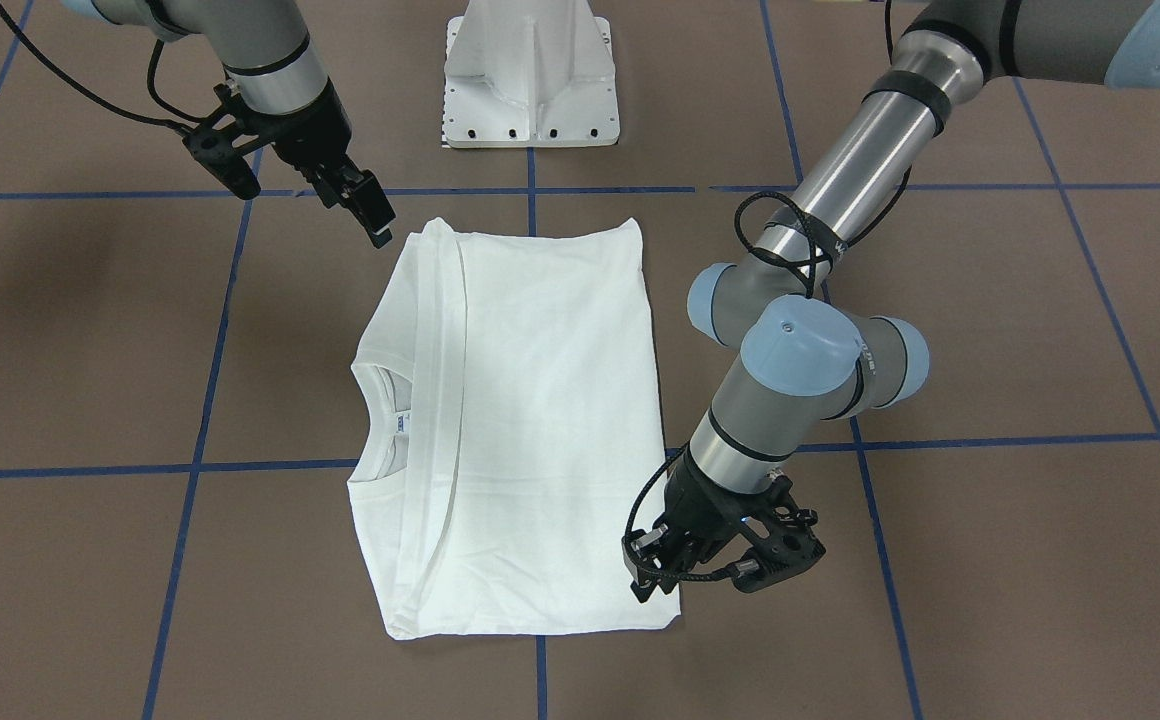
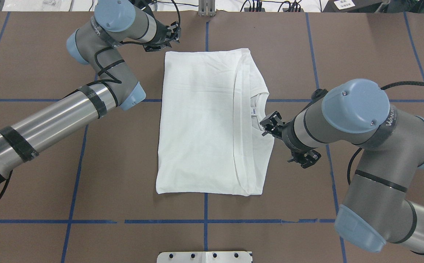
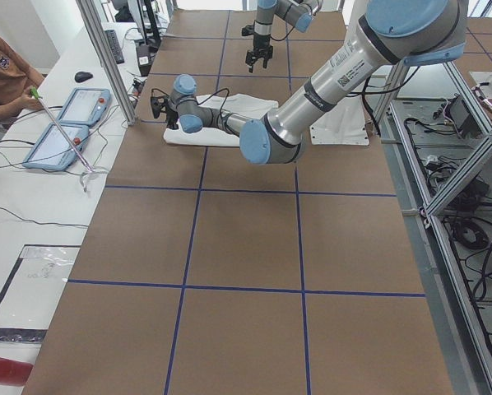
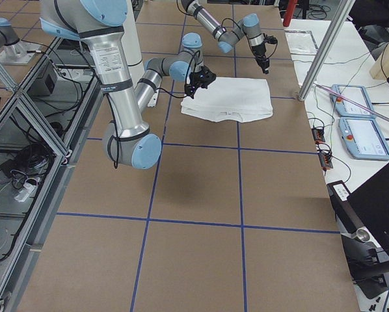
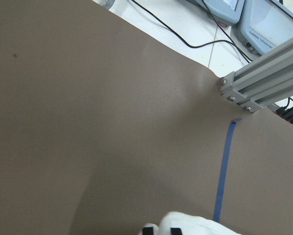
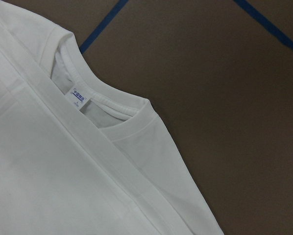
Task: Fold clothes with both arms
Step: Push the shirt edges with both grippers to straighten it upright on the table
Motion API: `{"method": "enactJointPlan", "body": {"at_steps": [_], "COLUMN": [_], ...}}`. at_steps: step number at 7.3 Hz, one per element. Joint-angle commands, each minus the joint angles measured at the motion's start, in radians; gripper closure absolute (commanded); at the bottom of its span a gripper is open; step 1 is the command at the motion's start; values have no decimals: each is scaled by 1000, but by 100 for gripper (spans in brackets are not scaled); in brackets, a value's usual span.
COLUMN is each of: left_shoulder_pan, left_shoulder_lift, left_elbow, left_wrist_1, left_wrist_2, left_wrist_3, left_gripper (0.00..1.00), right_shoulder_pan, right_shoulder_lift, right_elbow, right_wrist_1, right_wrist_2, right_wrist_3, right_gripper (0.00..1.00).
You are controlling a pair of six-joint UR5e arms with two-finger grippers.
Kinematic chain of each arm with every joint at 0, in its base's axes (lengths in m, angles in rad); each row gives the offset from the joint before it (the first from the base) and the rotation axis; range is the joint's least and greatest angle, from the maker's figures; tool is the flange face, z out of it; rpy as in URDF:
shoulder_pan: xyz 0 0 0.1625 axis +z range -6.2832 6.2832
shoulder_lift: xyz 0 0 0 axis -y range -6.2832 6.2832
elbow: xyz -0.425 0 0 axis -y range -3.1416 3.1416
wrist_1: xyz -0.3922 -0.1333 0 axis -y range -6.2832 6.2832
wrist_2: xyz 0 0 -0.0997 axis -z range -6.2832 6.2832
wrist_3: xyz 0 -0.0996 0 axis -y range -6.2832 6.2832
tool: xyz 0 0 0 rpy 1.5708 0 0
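Note:
The white shirt (image 1: 540, 420) lies folded into a flat rectangle on the brown table (image 1: 990, 560), with no black text showing. Its collar and small neck label (image 6: 79, 97) face the robot's right side, with the hem band laid beside them. My left gripper (image 1: 652, 585) is just above the shirt's far left corner. In the left wrist view its fingertips (image 5: 147, 231) sit close together with a bulge of white cloth (image 5: 200, 225) at them, but it is not holding that corner. My right gripper (image 1: 372, 215) hangs open above the near collar-side corner, clear of the cloth; it also shows in the overhead view (image 2: 270, 126).
The white pedestal base (image 1: 530, 80) stands at the near table edge. Blue tape lines (image 1: 530, 190) cross the table. An aluminium post (image 5: 264, 83) and operator tablets (image 3: 65, 123) stand past the far edge, where a person (image 3: 3, 66) sits.

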State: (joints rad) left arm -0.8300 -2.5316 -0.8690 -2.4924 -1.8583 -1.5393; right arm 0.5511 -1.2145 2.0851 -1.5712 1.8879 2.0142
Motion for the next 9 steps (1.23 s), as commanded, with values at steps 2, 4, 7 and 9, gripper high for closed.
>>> {"method": "enactJointPlan", "body": {"at_steps": [2, 4, 7, 9], "left_shoulder_pan": [-4, -8, -6, -6], "left_shoulder_lift": [194, 250, 257, 258], "left_elbow": [-291, -369, -369, -369], "left_wrist_1": [4, 7, 7, 7], "left_wrist_2": [-133, -142, -137, -137], "left_wrist_3": [7, 5, 4, 4], "left_gripper": [44, 43, 42, 42], "right_shoulder_pan": [-110, -215, -257, -258], "right_shoulder_lift": [-3, 1, 78, 75], "right_elbow": [-46, -100, -210, -224], "right_wrist_1": [46, 42, 40, 34], "right_wrist_2": [-63, -159, -205, -213], "right_wrist_3": [-102, -262, -321, -354], "right_gripper": [0, 0, 0, 0]}}
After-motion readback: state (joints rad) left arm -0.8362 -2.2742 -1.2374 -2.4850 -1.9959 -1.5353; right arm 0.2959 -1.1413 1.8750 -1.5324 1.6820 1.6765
